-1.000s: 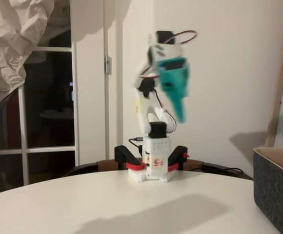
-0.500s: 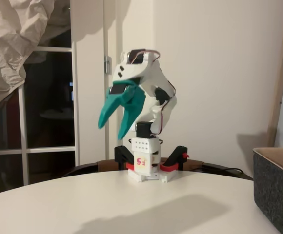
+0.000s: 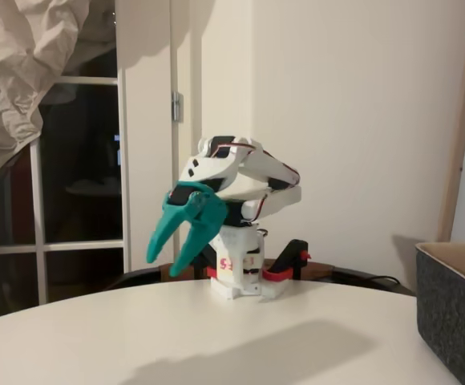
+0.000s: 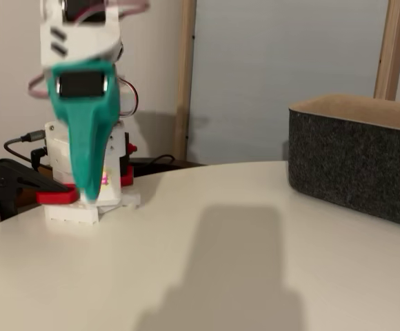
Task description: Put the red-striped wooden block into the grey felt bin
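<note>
Though blurred in one fixed view, teal tool (image 3: 164, 258) hangs spread, empty; grey felt bin (image 4: 355, 162) cut off at edge.

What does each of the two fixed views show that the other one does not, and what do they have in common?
In a fixed view, there is a dark window and a crumpled cloth, and the teal hand is seen from the side, with its fingers apart and holding nothing.

In a fixed view, the hand is seen blurred and from the front, pointing down. A black clamp and a wooden post are also there.

Both fixed views share the white table, the robot base and the grey felt bin at the right.
</note>
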`<control>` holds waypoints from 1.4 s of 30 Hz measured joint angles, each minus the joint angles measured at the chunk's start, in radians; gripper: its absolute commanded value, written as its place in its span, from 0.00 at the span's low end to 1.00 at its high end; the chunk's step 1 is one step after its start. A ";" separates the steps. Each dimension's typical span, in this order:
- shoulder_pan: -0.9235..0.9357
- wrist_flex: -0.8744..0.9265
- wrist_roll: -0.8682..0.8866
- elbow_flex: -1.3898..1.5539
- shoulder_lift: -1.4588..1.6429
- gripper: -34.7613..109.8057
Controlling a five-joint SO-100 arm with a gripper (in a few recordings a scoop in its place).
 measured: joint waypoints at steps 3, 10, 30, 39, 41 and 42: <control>0.041 -0.040 0.029 0.080 0.038 0.31; 0.107 -0.104 0.075 0.187 0.100 0.31; 0.161 -0.141 0.107 0.305 0.172 0.24; 0.161 -0.141 0.107 0.305 0.172 0.24; 0.161 -0.141 0.107 0.305 0.172 0.24; 0.161 -0.141 0.107 0.305 0.172 0.24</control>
